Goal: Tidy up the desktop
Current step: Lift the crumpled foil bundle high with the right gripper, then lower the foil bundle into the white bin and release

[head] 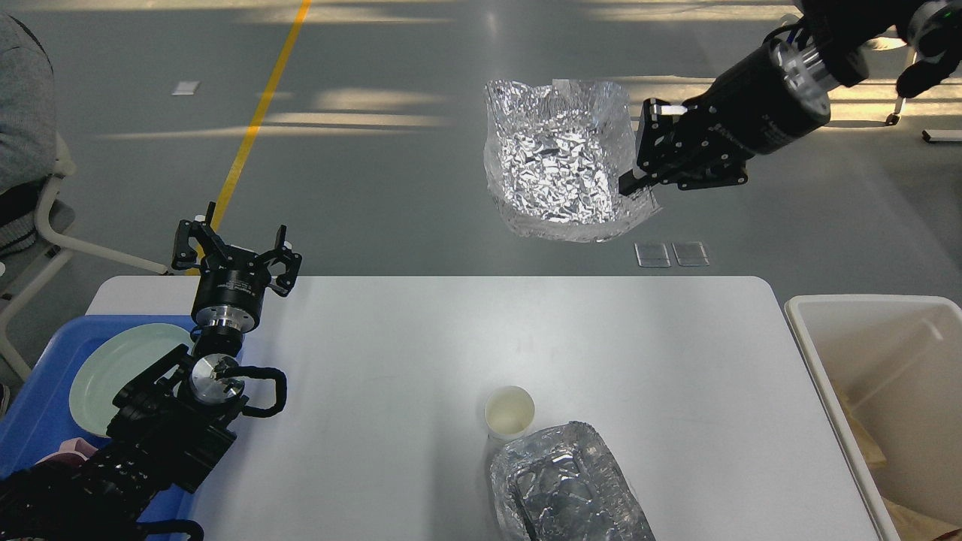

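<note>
The right gripper (637, 177) was raised beyond the far edge of the large white rounded-corner tabletop (376, 361), its fingers pinched on the right rim of a crumpled silver foil tray (552, 161), with the off-white rectangular bin (808, 330) at the tabletop's right end, on that arm's side. The left gripper (229, 244) hovered over the tabletop's far left corner, fingers spread and empty.

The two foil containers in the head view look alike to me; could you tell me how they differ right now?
The raised foil container hangs in the air beyond the desktop, gripped at its rim by the right gripper; the near foil container rests on the desktop beside a paper cup, untouched. The raised one shows its open, glinting inside; the near one looks darker. Both are crinkled silver foil.
</note>
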Controlling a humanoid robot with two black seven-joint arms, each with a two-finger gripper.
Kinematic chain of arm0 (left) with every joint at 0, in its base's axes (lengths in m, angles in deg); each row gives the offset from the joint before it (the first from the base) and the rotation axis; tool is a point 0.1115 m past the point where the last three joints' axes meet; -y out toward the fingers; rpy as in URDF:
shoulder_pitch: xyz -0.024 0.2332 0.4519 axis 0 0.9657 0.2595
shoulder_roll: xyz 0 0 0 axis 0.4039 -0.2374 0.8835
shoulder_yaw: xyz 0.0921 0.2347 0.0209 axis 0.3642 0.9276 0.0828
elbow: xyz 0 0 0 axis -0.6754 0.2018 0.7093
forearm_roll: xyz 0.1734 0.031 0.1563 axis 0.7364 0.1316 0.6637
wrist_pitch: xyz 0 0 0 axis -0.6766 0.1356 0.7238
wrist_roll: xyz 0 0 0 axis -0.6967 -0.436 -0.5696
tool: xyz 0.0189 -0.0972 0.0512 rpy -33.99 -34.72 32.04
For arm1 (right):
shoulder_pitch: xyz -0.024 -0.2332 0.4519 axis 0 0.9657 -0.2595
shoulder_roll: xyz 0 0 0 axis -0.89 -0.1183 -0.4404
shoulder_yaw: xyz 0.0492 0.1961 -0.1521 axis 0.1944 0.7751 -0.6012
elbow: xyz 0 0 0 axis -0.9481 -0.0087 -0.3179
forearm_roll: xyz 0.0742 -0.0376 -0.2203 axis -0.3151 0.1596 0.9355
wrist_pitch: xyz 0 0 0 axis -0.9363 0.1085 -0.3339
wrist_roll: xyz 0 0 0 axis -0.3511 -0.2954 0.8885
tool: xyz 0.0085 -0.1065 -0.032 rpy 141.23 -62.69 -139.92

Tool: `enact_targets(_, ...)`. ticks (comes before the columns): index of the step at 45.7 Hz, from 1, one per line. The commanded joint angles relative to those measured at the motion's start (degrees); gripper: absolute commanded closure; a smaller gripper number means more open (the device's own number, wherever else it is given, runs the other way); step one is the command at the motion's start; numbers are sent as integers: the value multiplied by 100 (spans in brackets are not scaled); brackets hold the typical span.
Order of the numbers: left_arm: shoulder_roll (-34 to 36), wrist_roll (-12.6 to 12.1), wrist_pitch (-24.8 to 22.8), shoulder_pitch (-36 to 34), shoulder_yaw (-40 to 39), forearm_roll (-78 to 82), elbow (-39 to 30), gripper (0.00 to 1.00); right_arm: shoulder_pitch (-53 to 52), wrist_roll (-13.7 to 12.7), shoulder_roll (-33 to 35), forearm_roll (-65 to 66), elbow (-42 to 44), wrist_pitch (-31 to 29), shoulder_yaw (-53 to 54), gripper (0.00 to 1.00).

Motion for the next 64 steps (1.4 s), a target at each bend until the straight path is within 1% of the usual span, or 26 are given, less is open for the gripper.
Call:
enact_targets(1,0,0,0,0,0,0,0,0,-550,3,292,-20,-168,-3,18,100)
enact_targets(12,0,0,0,0,0,0,0,0,-1060,-6,679,-117,-265,-3,9,100)
enact_targets(22,0,0,0,0,0,0,0,0,-982,-14,776,-55,-177,-3,-114,100)
enact_targets(27,0,0,0,0,0,0,0,0,-490,-23,776,-20,148,-3,-158,100)
enact_targets(39,0,0,0,0,0,0,0,0,784,-23,705,261,1273,-3,-158,100)
enact_targets(46,0,0,0,0,0,0,0,0,1478,-14,697,682,1607,-3,-167,100)
enact_targets(56,0,0,0,0,0,0,0,0,2445,-14,697,1605,1783,-3,-175,100)
enact_targets(64,0,0,0,0,0,0,0,0,3131,-14,697,2273,1889,662,-210,100)
